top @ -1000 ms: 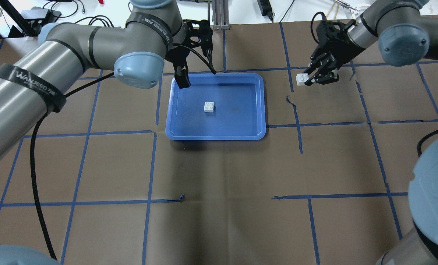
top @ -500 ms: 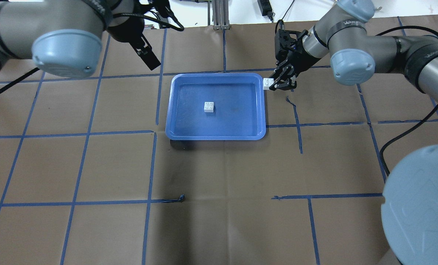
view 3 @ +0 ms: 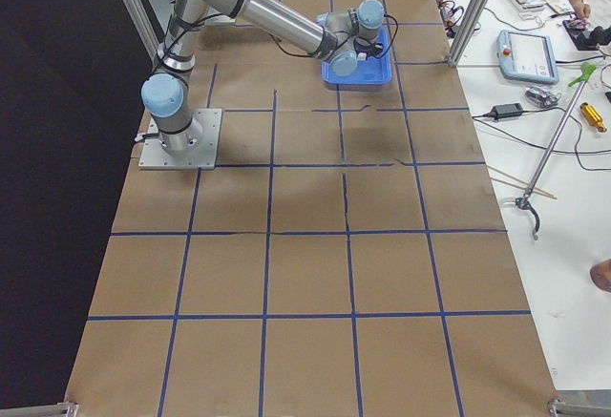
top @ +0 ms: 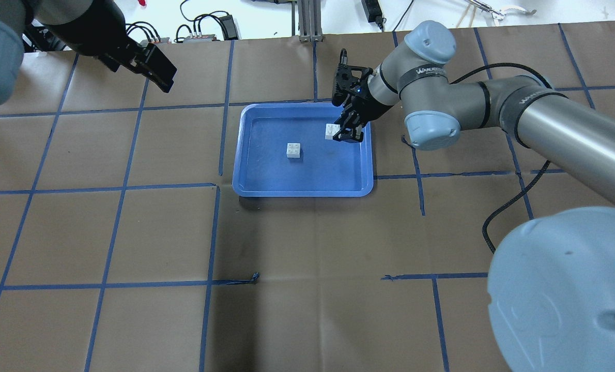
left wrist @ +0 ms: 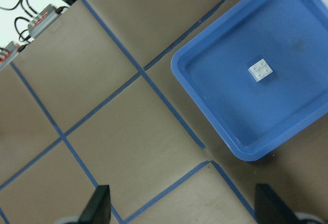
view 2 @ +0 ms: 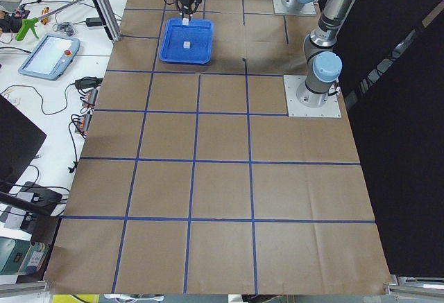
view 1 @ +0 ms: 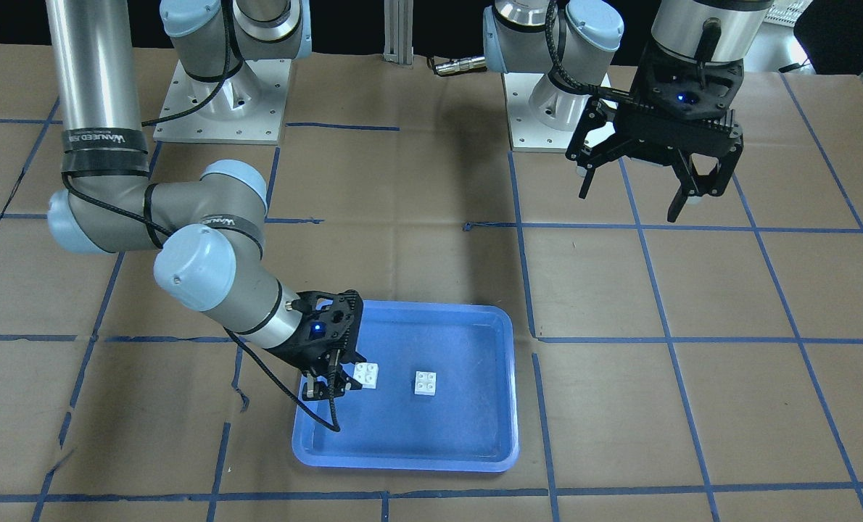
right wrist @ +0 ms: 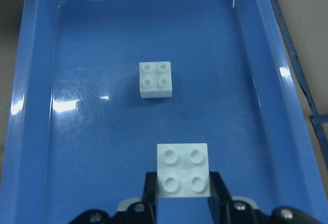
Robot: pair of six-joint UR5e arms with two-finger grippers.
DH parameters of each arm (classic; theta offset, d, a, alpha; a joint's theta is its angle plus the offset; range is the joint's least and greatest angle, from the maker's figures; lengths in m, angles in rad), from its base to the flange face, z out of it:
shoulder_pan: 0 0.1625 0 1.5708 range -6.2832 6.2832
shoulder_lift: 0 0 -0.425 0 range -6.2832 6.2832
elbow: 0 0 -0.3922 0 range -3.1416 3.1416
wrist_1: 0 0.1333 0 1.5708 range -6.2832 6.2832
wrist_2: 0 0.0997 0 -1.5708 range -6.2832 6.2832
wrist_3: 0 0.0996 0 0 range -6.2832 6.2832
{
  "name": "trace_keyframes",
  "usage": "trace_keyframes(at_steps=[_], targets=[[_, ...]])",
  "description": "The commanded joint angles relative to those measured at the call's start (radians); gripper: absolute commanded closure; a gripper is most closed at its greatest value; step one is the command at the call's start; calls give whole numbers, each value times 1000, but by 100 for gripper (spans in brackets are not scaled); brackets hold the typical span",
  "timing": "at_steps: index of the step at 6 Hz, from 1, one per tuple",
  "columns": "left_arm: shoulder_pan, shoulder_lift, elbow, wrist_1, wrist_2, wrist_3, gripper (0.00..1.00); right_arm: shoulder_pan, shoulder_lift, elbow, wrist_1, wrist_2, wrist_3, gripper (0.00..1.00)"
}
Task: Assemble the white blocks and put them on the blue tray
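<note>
In the blue tray (top: 328, 170), with its raised rim, the loose white block (top: 294, 150) is shown at mid-floor, studs up. Farther right, just inside the rim, the held white block (top: 331, 131) is clamped by its side walls in the right gripper (top: 344, 133). It is judged light, rigid and slick. Bare floor is available between them. Far left, the left gripper (view 1: 634, 196) is spread wide, empty

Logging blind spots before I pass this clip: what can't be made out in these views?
- Held white block: whether it touches the blue tray, right wrist view; fingers of the right gripper hide its lower sides.
- Loose block, side views: too small.
- Left gripper, left wrist view: cut off by bottom edge.
</note>
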Motion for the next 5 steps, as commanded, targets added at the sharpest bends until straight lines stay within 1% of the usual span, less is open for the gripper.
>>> trace_keyframes(at_steps=[1, 3, 4, 5], targets=[[6, 71, -25, -107, -1, -210, 1, 49, 60, 1, -96, -3, 40, 69], [12, 43, -33, -107, -7, -284, 1, 54, 92, 1, -136, -3, 45, 69], [15, 4, -18, -143, 5, -284, 1, 54, 100, 1, -156, -3, 40, 69], [21, 13, -2, -164, -1, -303, 1, 57, 106, 1, -159, -3, 35, 69]])
